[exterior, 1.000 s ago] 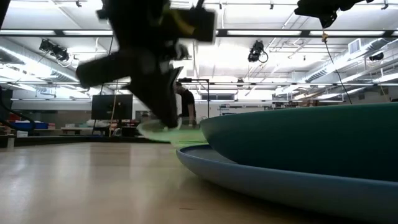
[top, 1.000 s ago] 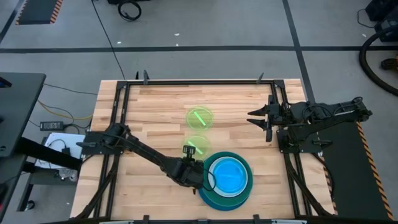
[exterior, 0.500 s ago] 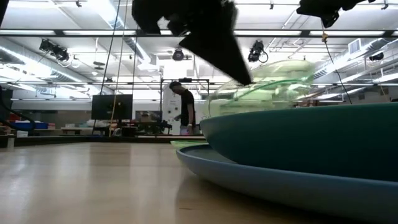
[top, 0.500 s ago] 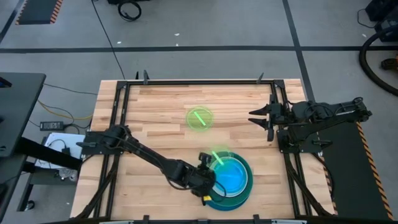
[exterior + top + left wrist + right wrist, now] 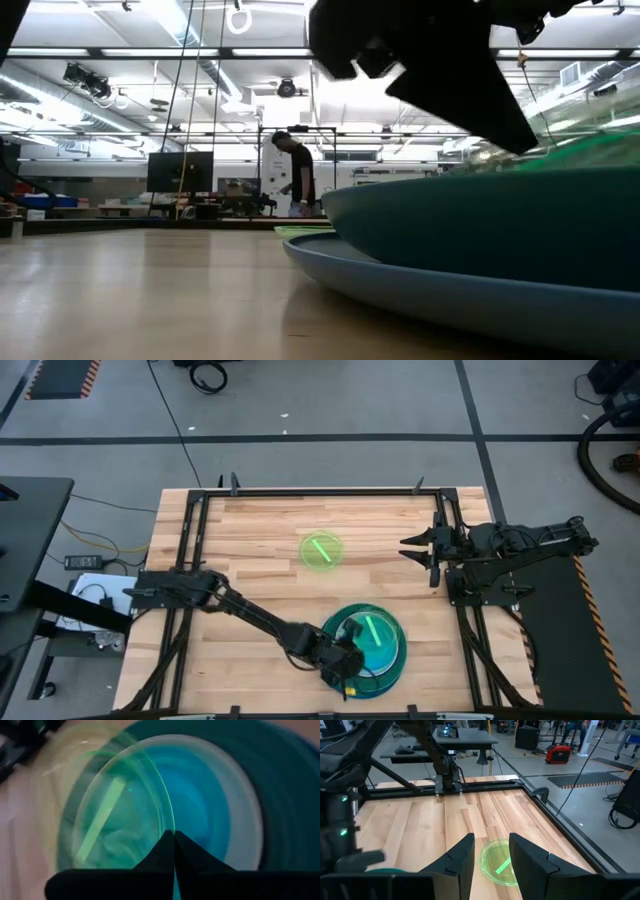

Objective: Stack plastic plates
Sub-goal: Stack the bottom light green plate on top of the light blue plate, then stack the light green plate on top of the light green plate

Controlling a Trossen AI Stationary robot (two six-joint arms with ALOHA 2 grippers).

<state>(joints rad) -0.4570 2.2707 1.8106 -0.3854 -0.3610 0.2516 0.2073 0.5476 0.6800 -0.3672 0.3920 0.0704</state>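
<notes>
Left arm holding a green plate over the plate stack, right arm parked.

Left gripper (image 5: 350,663) is at the near edge of the stack (image 5: 385,668), fingers (image 5: 167,851) pressed together on the rim of a small clear-green plate (image 5: 368,632), which sits over the cyan plate (image 5: 210,815) inside the teal plate (image 5: 480,215), w/ a blue plate (image 5: 400,290) at the bottom. Second green plate (image 5: 322,550) lies alone mid-table, well apart from the stack. Right gripper (image 5: 408,547) hovers by the table's right rail, fingers spread, nothing in them.
</notes>
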